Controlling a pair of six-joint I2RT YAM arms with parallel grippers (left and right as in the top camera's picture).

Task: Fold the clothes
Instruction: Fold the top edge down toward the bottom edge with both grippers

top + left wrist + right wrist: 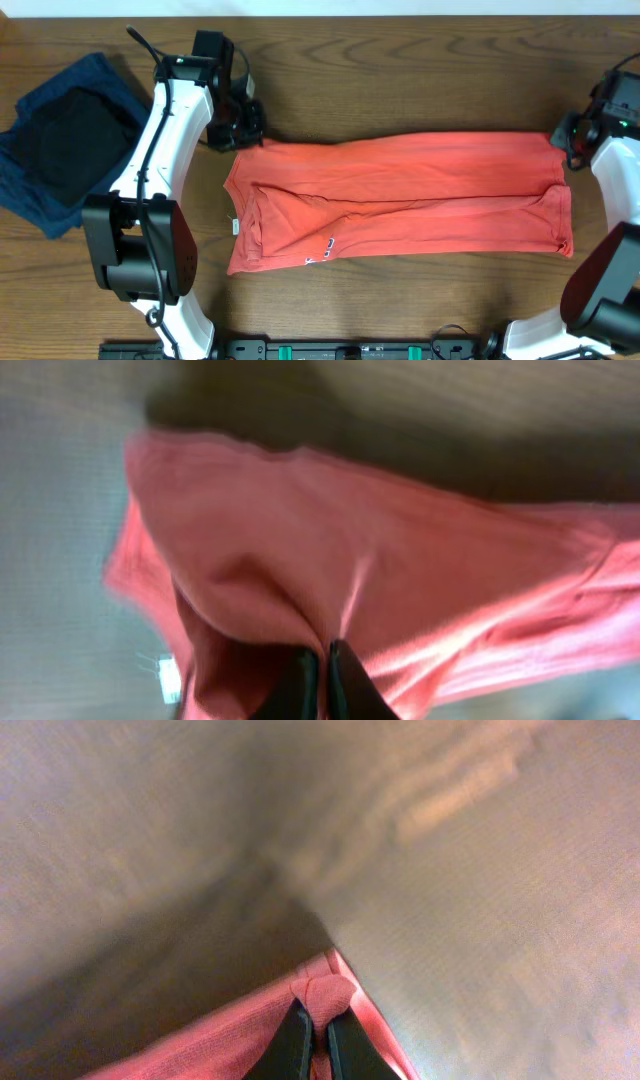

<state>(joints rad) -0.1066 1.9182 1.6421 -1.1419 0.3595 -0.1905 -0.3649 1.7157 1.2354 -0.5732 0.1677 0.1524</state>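
The coral-red T-shirt [400,195] lies stretched lengthwise across the wooden table, folded into a long band, with a bit of print [328,245] at its front edge. My left gripper [248,128] is shut on the shirt's far left corner; in the left wrist view the jaws [325,675] pinch a fold of red cloth [400,570]. My right gripper [572,135] is shut on the far right corner; in the right wrist view the jaws [318,1035] pinch a small bunch of red cloth [325,992].
A folded navy-blue garment [95,85] with a black garment [75,140] on top lies at the far left of the table [400,80]. A white label [168,678] shows at the shirt's left edge.
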